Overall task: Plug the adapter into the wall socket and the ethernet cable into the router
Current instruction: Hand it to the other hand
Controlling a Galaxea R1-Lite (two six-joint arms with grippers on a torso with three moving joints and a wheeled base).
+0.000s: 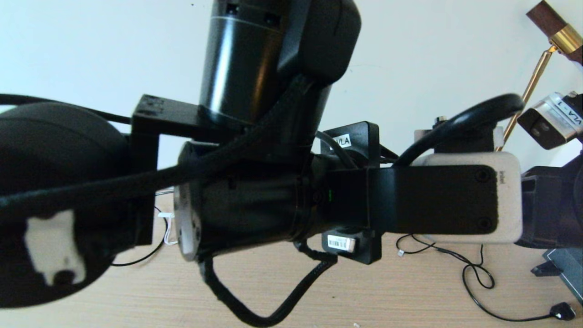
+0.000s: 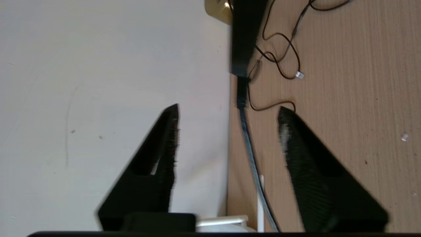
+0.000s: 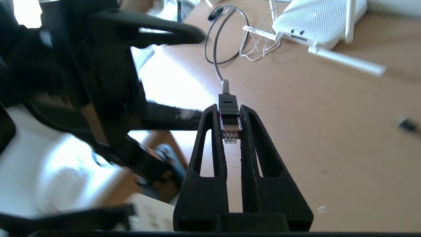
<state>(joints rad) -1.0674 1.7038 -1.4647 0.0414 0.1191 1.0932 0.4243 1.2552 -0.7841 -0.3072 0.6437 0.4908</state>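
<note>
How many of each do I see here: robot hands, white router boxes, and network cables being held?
Robot hands: 2, the left gripper with fingers open and empty, and the right gripper
White router boxes: 1, the router on the table
Held network cables: 1, the ethernet cable, its connector pinched between the right gripper's fingers
Total: 4

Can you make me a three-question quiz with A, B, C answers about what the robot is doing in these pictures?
1. What does the right gripper hold?
A. the ethernet cable
B. a pencil
C. nothing

2. What colour is the router?
A. red
B. white
C. green

3. How is the left gripper?
A. shut on a cup
B. shut on a sock
C. open and empty

Answers: 1 A, its connector sits pinched between the fingers. 2 B, the box and its antennas are white. 3 C, the fingers stand wide apart with nothing between them.
</note>
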